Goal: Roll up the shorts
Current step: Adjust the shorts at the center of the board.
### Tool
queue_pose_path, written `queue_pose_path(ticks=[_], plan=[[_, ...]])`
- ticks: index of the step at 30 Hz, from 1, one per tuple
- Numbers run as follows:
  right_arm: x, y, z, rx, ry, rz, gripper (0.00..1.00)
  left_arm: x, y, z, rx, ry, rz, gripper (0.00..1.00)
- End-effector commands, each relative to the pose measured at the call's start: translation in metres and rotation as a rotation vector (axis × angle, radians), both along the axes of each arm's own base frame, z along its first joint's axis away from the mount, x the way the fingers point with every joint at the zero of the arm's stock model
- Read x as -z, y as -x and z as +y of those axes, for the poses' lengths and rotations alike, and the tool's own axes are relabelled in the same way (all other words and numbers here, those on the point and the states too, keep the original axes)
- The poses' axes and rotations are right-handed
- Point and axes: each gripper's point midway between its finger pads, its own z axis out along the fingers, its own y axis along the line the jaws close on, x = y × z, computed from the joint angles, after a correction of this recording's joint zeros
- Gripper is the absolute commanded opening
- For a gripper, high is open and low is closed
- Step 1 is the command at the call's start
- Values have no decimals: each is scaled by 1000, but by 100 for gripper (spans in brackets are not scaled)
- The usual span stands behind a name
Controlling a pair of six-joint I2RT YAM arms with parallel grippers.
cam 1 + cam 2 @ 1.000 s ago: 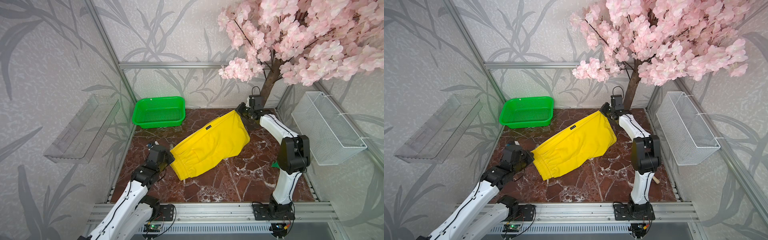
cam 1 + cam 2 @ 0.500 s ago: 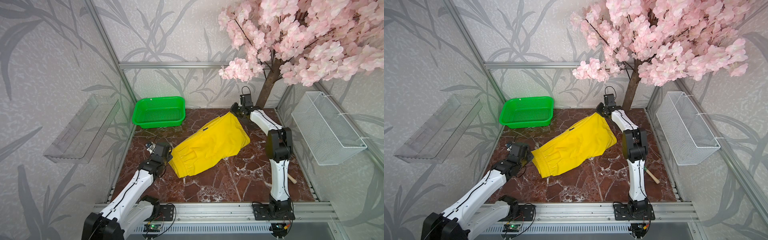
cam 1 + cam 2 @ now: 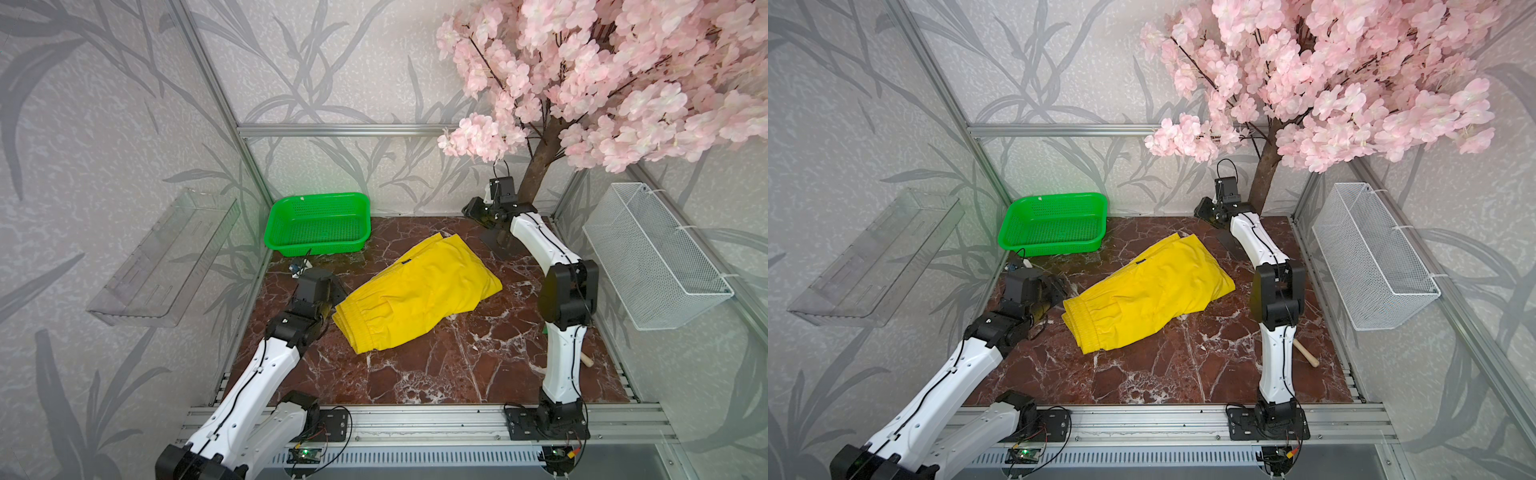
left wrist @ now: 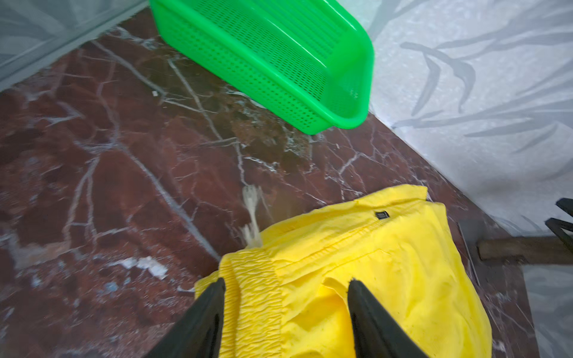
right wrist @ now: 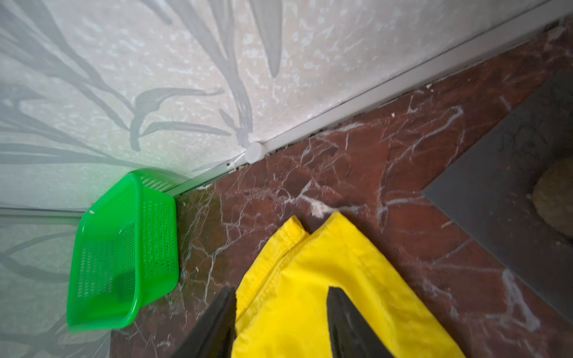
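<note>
Both hands hang open and empty, my left hand (image 4: 286, 282) over the gathered waistband (image 4: 254, 279), my right hand (image 5: 282, 291) near the leg hems (image 5: 297, 235), of yellow shorts (image 3: 415, 297) lying flat on the table (image 3: 415, 374); light, limp, likely slippery, best pinched at the waistband.

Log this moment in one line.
shorts: flat, not rolled | left gripper: open, beside waistband | right gripper: open, off hem

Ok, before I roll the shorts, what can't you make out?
The label on the shorts: too small in both top views, blurred in left wrist view.
The wooden stick: partly hidden behind the right arm in both top views.
</note>
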Motion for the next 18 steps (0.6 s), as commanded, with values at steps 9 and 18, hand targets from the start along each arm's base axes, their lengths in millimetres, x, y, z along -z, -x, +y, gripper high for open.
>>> queue_pose_path(ticks=[9, 18], plan=[[58, 121, 18, -57, -85, 124, 48, 62, -46, -52, 292, -65, 175, 60], [139, 166, 12, 12, -84, 334, 46, 139, -5, -1, 29, -149, 413, 58]])
